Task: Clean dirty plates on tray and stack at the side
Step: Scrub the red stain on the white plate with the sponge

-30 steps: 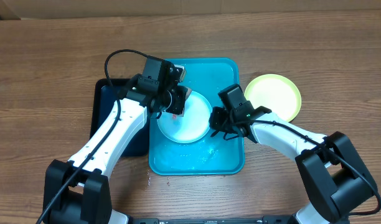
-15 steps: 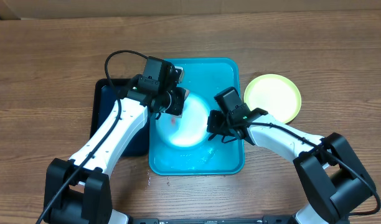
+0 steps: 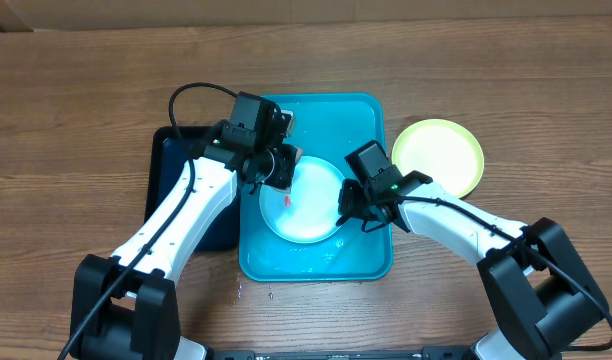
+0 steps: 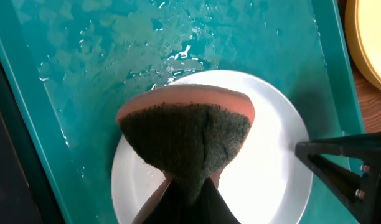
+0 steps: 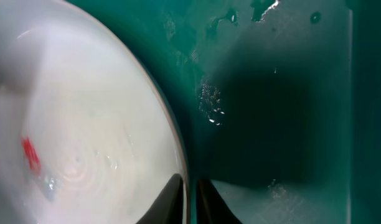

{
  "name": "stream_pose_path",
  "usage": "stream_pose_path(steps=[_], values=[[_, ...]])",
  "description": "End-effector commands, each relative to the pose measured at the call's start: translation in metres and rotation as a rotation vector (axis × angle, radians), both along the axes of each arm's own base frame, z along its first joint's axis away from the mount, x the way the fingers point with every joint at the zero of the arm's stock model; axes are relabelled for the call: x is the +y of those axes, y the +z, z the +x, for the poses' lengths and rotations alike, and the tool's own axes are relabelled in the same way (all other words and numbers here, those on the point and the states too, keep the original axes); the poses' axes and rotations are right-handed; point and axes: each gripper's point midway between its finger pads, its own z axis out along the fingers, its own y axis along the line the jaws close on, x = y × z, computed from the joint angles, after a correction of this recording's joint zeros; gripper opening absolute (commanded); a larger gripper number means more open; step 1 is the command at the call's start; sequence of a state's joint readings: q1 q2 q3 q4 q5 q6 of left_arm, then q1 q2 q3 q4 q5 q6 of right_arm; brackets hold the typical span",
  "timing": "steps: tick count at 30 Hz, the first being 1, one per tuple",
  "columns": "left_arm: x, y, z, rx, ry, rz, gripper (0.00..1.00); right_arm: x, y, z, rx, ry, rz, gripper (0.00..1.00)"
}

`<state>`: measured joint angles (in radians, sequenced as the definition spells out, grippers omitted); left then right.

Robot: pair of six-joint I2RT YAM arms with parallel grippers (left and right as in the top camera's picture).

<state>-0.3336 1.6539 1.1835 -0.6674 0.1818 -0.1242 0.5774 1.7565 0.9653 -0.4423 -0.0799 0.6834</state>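
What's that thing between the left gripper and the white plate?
A sponge, pinched in the left gripper, over the plate; the left wrist view shows it best.

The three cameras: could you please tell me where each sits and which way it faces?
Overhead: above the table, facing straight down on tray, plate, left arm, right arm.
Left wrist: above the tray, looking down at the sponge its fingers pinch.
Right wrist: low, facing the plate rim between its fingertips.
Shared: all show the plate.

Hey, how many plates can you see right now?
2. One round whitish plastic plate lies in the bright cyan-blue plastic tray; one round yellow-green plastic plate sits on the wooden table beside the tray's right side. Others may be hidden beneath it.
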Motion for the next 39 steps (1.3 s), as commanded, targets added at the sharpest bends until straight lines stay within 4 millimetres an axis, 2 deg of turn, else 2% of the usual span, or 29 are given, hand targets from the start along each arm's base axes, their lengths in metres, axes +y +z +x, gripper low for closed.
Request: stream_pose_path(steps=[1, 4, 10, 19, 23, 29, 39], values=[[-0.001, 0.003, 0.003, 0.003, 0.011, 0.001, 0.06, 0.003, 0.022, 0.013, -0.076, -0.011, 0.005, 0.16], [-0.001, 0.001, -0.001, 0.022, 0.013, -0.006, 0.06, 0.004, 0.022, 0.015, -0.082, -0.011, 0.008, 0.2], [-0.001, -0.002, -0.011, 0.082, 0.051, -0.02, 0.06, 0.002, 0.023, 0.019, -0.104, -0.018, -0.004, 0.15], [0.001, -0.005, -0.017, 0.134, 0.129, -0.036, 0.04, 0.002, 0.021, 0.022, -0.13, -0.025, -0.002, 0.18], [0.002, -0.008, -0.021, 0.162, 0.178, -0.047, 0.04, 0.002, 0.021, 0.021, -0.126, -0.021, -0.003, 0.04], [0.002, -0.014, -0.026, 0.179, 0.183, -0.04, 0.04, 0.008, 0.021, 0.017, -0.125, -0.007, 0.003, 0.04], [0.005, -0.021, -0.014, 0.128, 0.196, -0.022, 0.04, 0.01, 0.022, 0.017, -0.13, -0.004, 0.006, 0.04]])
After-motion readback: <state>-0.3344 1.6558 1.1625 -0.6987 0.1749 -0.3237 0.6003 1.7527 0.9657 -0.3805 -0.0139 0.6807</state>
